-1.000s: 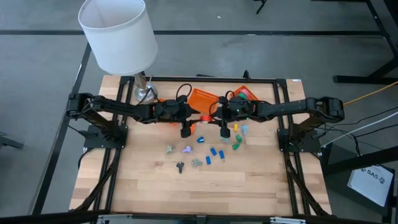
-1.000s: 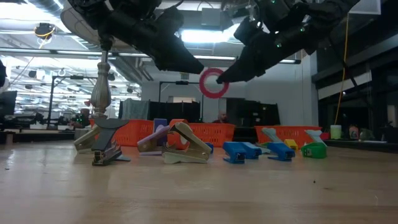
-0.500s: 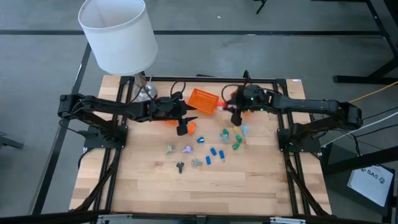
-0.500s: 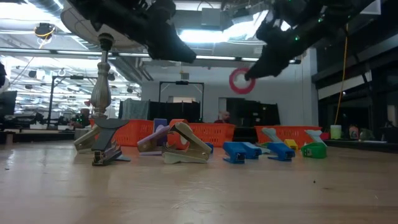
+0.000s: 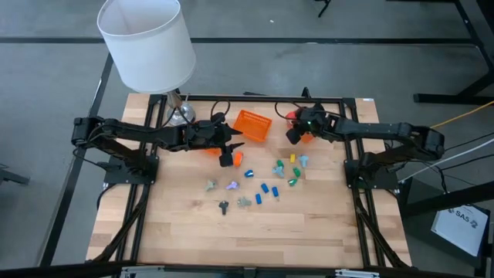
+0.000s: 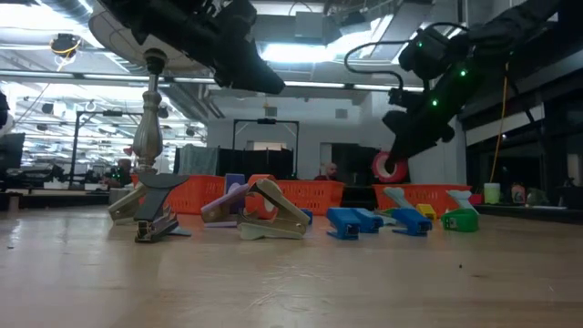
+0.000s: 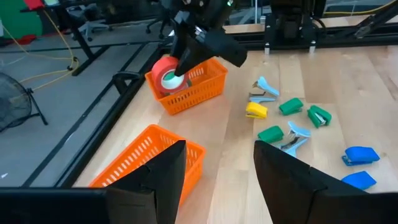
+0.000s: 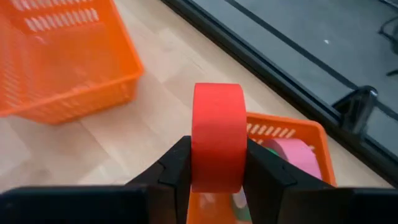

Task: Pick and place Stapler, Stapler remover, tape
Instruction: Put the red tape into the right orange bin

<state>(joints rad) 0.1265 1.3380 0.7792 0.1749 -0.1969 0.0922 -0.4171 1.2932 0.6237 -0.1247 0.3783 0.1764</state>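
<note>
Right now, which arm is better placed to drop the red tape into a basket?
Right. The right claw is shut on the red tape roll, directly above the basket holding a pink roll. The left claw is open and empty, farther off.

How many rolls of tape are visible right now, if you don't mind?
3: a red roll in the right claw over an orange basket, a pink roll and a green roll inside it; others may be hidden.

White-shaded lamp (image 5: 147, 42) at tabletop (image 5: 185, 224) back-left corner. Black metal frame (image 5: 351, 147) along tabletop edges. Grey floor around.
</note>
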